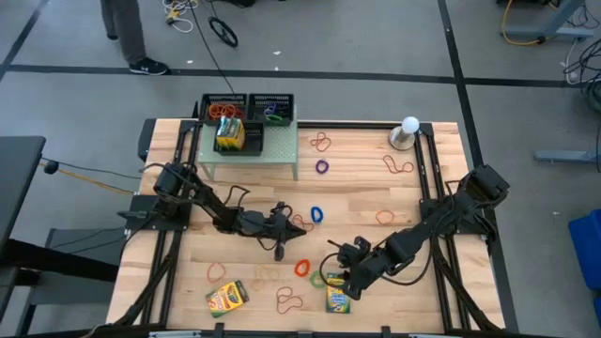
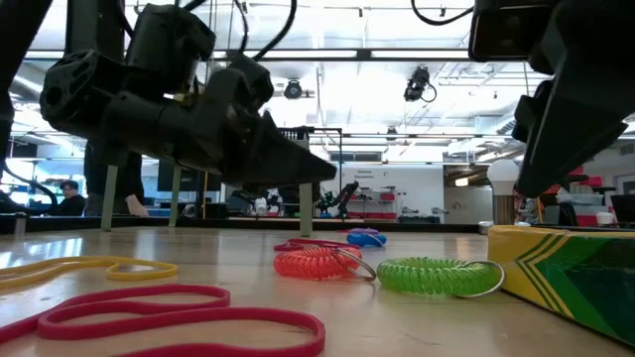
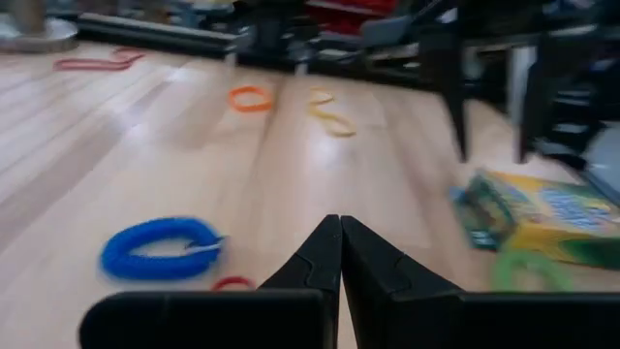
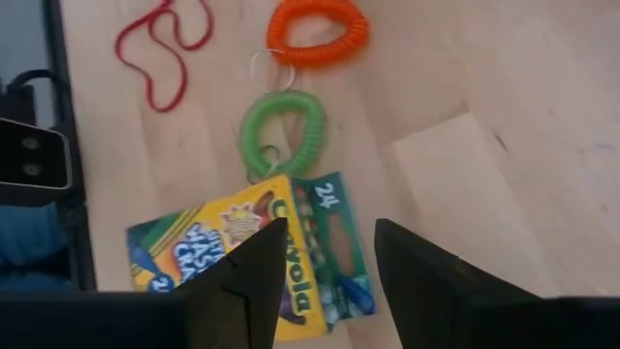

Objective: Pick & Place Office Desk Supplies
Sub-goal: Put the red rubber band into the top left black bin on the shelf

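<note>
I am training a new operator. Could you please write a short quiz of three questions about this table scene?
1. True or false: the right gripper is open above a crayon box.
2. Which coil lies nearest that box: A orange, B green, C blue?
3. Fill in: the left gripper is ____.

Key: 1 true; 2 B; 3 shut.
</note>
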You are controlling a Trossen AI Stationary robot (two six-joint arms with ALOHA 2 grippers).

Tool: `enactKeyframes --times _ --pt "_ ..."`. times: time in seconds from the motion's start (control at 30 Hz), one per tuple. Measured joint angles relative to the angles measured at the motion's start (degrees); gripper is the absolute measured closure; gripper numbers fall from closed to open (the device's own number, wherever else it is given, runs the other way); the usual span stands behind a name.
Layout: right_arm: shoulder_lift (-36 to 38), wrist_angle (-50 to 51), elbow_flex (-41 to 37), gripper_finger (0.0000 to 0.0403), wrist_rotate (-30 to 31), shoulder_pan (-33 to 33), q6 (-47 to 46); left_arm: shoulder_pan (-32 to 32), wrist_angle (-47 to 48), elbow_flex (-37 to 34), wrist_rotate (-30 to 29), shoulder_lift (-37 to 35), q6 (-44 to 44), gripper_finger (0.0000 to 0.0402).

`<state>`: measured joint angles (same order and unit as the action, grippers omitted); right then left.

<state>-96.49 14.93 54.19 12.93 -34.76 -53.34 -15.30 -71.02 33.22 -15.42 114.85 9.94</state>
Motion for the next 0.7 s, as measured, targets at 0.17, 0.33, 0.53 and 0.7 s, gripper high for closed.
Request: enactKeyframes --times 0.17,0.33,0.53,0.7 --pt "0.0 1.0 0.0 0.0236 -0.6 0.9 0.9 -0.7 12.9 3.8 -1.4 0.0 0.6 0.0341" --pt "0.0 3.3 0.0 0.0235 -0.9 2.7 3.8 -3.3 24.8 8.1 -11.1 0.0 -6.4 0.0281" --pt "0.0 4.2 0.0 0.0235 -0.7 4.7 6.8 -3.3 33.3 9.1 -18.4 -2.5 -2.1 0.0219" --pt "0.0 4.6 0.0 0.0235 -0.9 6.4 9.6 -1.8 40.2 9.1 -21.6 -4.5 1.6 0.0193"
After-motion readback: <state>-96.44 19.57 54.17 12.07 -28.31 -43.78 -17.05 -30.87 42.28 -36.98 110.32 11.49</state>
